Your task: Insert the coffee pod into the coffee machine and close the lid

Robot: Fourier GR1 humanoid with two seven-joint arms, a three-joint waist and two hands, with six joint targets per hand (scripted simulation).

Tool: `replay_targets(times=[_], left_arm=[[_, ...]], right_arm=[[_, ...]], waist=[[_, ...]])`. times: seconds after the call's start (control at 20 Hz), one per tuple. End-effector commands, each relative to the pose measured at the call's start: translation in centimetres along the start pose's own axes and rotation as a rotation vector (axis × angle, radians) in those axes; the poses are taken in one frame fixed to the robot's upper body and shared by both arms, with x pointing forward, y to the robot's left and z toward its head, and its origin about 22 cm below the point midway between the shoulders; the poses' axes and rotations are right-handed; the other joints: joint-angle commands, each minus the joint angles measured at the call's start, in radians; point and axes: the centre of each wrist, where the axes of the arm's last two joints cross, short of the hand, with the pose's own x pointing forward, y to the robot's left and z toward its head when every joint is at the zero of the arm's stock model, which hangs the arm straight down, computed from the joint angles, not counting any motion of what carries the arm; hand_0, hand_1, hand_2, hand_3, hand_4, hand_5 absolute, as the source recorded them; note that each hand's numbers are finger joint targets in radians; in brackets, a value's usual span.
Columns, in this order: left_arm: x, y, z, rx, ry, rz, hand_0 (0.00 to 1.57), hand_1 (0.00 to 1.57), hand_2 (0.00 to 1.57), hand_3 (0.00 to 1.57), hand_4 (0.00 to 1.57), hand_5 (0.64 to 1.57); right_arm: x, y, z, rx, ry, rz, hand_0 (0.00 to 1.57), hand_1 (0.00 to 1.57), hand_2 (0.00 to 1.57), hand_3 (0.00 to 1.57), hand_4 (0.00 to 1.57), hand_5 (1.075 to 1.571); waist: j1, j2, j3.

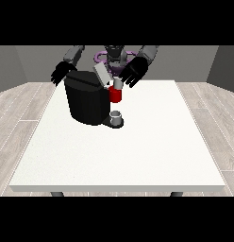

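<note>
The black coffee machine (86, 101) stands on the table's far left part. Its grey lid (102, 73) is tilted up and open. At the machine's front sits a red pod holder (115, 95), and a small pale coffee pod (118, 84) rests on top of it. The hand at the view's right (136, 71) hovers just above and to the right of the pod with its fingers spread; no finger is curled round the pod. Behind the machine's far left corner, the hand at the view's left (62, 72) hangs with relaxed fingers and holds nothing.
A small grey cup (116, 116) stands on the machine's drip tray under the red holder. The white table (123, 156) stretches wide towards the camera and to the right of the machine.
</note>
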Motion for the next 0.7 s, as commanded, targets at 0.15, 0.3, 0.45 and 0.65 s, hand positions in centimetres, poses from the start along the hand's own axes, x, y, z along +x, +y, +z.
replay_targets(times=[0.15, 0.3, 0.45, 0.65], left_arm=[[1.4, 1.3, -0.6, -0.013, -0.017, 0.009, 1.32, 1.32, 1.33, 1.23, 0.51, 1.571], [0.4, -0.9, -0.2, -0.029, -0.022, -0.021, 1.26, 1.26, 1.30, 1.21, 0.51, 1.571], [0.9, -0.6, -0.5, -0.033, -0.020, -0.022, 1.18, 1.18, 1.25, 1.18, 0.50, 1.571], [0.6, -3.1, -0.4, -0.051, -0.010, 0.002, 1.20, 1.20, 1.27, 1.20, 0.50, 1.571]], right_arm=[[0.3, -1.6, -0.9, -0.018, -0.001, -0.040, 0.00, 0.00, 0.00, 0.00, 0.50, 1.571], [-1.1, -0.5, 1.0, -0.006, -0.006, -0.045, 0.00, 0.00, 0.00, 0.00, 0.52, 1.571], [0.9, -1.8, -0.7, -0.015, 0.001, -0.044, 0.00, 0.00, 0.00, 0.00, 0.51, 1.571], [-0.5, 0.8, 1.0, -0.015, -0.009, -0.035, 0.00, 0.00, 0.00, 0.00, 0.48, 1.571]], waist=[[0.008, 0.023, 0.0003], [-0.005, 0.011, 0.0002], [-0.001, 0.007, 0.0001], [0.006, 0.001, 0.0000]])
